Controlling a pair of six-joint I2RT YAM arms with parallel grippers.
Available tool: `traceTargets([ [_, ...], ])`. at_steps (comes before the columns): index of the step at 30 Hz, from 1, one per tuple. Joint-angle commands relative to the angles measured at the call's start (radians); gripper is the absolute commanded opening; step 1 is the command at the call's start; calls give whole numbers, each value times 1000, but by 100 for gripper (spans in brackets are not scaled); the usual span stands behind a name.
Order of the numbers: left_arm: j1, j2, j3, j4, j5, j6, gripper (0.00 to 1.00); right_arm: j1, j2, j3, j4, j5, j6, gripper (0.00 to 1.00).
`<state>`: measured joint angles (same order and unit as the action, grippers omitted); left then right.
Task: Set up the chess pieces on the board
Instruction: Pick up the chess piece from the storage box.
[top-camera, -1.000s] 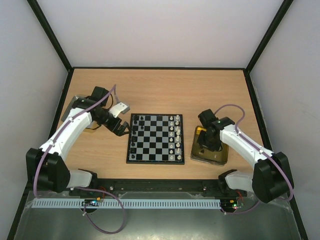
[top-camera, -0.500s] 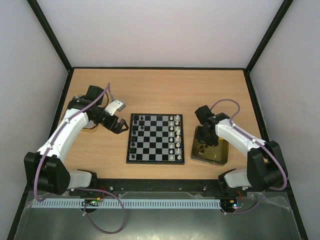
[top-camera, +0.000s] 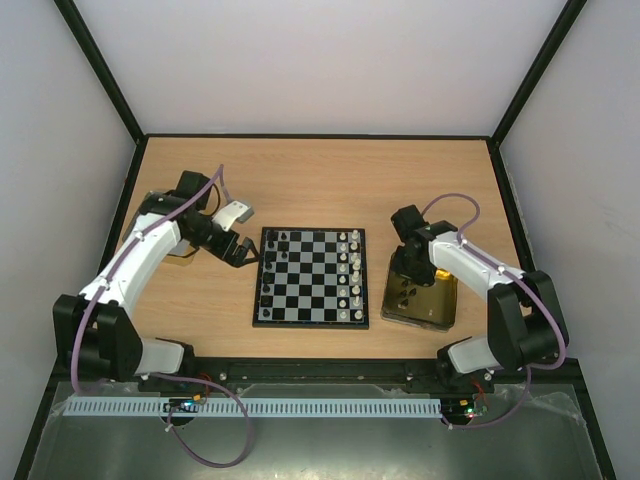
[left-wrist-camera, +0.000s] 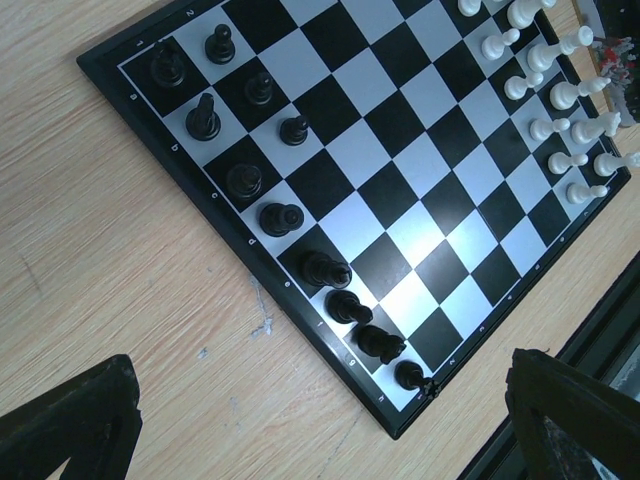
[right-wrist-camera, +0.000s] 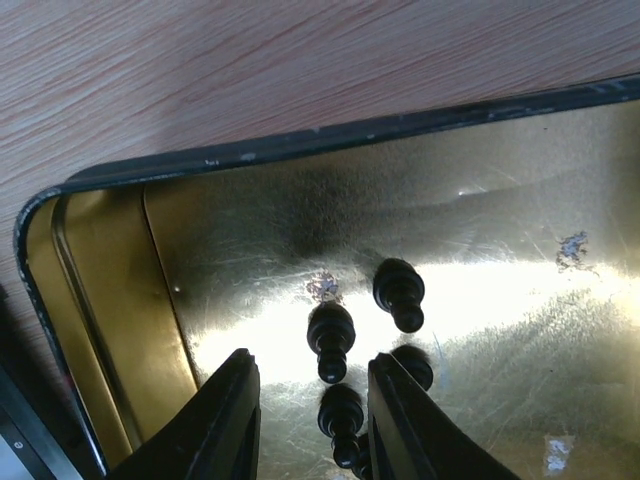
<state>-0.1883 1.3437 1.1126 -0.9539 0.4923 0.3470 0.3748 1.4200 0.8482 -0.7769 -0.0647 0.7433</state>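
The board (top-camera: 310, 292) lies mid-table, with black pieces (top-camera: 268, 272) along its left edge and white pieces (top-camera: 352, 272) along its right. In the left wrist view the board (left-wrist-camera: 400, 150) shows a row of black pieces (left-wrist-camera: 285, 218) and white pieces (left-wrist-camera: 560, 95). My left gripper (top-camera: 238, 250) hovers open just off the board's left side, and nothing lies between its wide-spread fingers (left-wrist-camera: 70, 425). My right gripper (right-wrist-camera: 312, 420) hangs low in the gold tin (right-wrist-camera: 500, 200), open. One loose black pawn (right-wrist-camera: 331, 338) lies in line with its gap and another (right-wrist-camera: 342, 415) lies between its fingers, neither touched by them. A third (right-wrist-camera: 398, 290) lies beside them.
The gold tin (top-camera: 446, 306) sits right of the board. Another tin (top-camera: 150, 205) is partly hidden under the left arm at the table's left edge. Black frame rails and white walls enclose the table. A black rail (left-wrist-camera: 600, 330) runs past the board's near corner.
The right arm has swung its gripper towards the tin's far end and lowered it among the pawns. The left gripper has stayed by the board's edge, still open.
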Motion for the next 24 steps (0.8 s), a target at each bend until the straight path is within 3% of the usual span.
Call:
traceTargets([
  [1,4,23,17,-1,42,-21,99,-10,17,24,-2,31,1,28],
  [24,4,21,6,18,42,-38,99,-53,81,-35,76,-61,-45,20],
])
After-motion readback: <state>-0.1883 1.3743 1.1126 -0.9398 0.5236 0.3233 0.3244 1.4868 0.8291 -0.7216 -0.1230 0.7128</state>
